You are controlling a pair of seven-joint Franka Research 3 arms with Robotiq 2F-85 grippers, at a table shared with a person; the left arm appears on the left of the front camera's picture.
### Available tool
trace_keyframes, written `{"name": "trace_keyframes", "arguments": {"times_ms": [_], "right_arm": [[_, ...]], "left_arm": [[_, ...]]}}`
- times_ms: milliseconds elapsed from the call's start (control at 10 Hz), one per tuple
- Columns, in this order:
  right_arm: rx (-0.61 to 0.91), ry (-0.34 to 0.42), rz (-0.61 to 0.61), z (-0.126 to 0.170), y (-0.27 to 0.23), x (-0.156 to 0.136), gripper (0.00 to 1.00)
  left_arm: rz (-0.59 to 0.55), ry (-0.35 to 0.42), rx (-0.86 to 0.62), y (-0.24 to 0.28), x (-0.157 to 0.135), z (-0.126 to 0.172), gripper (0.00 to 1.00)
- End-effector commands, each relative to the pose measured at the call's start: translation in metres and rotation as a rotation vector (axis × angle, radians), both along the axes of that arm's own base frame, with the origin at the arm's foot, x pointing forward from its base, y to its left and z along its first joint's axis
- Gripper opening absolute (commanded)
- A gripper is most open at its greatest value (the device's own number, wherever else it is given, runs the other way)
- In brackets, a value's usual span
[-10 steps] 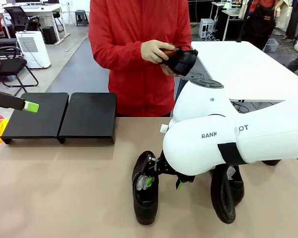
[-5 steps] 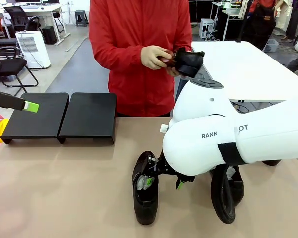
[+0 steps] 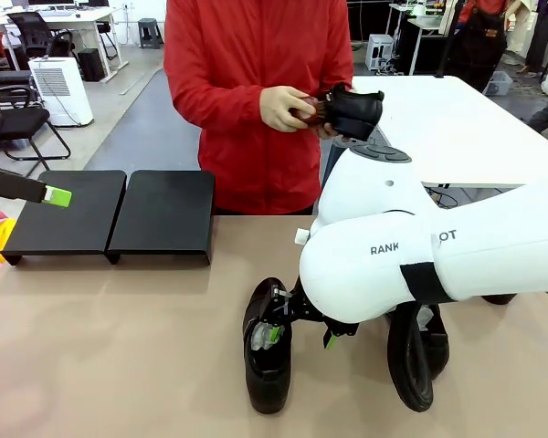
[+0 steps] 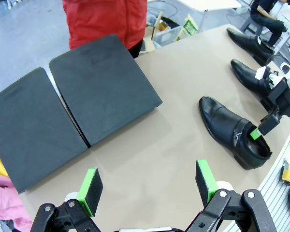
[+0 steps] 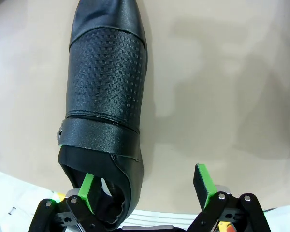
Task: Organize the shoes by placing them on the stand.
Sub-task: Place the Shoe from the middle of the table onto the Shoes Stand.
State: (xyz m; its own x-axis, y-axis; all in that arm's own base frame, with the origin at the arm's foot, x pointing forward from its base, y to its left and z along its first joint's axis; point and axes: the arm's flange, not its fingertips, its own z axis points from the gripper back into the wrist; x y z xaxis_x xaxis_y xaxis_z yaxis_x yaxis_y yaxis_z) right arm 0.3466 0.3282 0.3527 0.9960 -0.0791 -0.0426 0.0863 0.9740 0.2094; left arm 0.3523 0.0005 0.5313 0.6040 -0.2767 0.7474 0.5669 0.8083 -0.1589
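A black shoe [image 3: 267, 358] lies on the tan table, toe away from me. My right gripper [image 3: 299, 332] stands open over its heel. In the right wrist view the left finger [image 5: 87, 189] dips into the opening of this shoe [image 5: 105, 92], while the other finger stays outside above bare table; midpoint of the gripper [image 5: 145, 188]. A second shoe [image 3: 411, 358] rests on its side under my right arm. The person holds a third shoe [image 3: 352, 111]. The black stand [image 3: 114, 214] has nothing on it. My left gripper [image 4: 147, 186] hovers open, high over the table in front of the stand [image 4: 63, 99].
The person in red stands at the far edge, a brown brush [image 3: 312, 108] against the held shoe. One more shoe lies farther along the table. Pink and yellow cloth [image 4: 5, 193] lies beside the stand. My right arm's white body [image 3: 420, 246] hides much of the table's right side.
The person's hands have shifted the held shoe slightly to the right and turned it. Neither arm has moved.
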Motion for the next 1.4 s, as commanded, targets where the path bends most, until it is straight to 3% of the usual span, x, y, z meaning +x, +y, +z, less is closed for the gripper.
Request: {"name": "trace_keyframes", "arguments": {"times_ms": [0,200,500,700,900,1000,1100,1200,1300], "right_arm": [[0.000,0.000,0.000,0.000,0.000,0.000,1.00],[0.049,-0.074,0.125,0.038,-0.020,-0.013,1.00],[0.140,-0.182,0.147,0.097,-0.072,-0.012,1.00],[0.013,-0.235,0.285,0.122,-0.122,-0.003,1.00],[-0.147,-0.212,0.334,0.125,-0.174,0.017,1.00],[-0.243,-0.153,0.398,0.118,-0.194,0.023,1.00],[-0.283,-0.138,0.368,0.109,-0.207,0.031,1.00],[-0.147,-0.172,0.321,0.123,-0.183,0.013,1.00],[-0.147,-0.172,0.321,0.123,-0.183,0.013,1.00]], "left_arm": [[-0.016,-0.006,-0.007,0.001,0.000,0.000,1.00],[-0.016,-0.006,-0.007,0.001,0.000,0.000,1.00],[-0.016,-0.006,-0.007,0.001,0.000,0.000,1.00],[-0.016,-0.006,-0.007,0.001,0.000,0.000,1.00],[-0.016,-0.006,-0.007,0.001,0.000,0.000,1.00],[-0.016,-0.006,-0.007,0.001,0.000,0.000,1.00],[-0.016,-0.006,-0.007,0.001,0.000,0.000,1.00],[-0.016,-0.006,-0.007,0.001,0.000,0.000,1.00],[-0.016,-0.006,-0.007,0.001,0.000,0.000,1.00]]}}
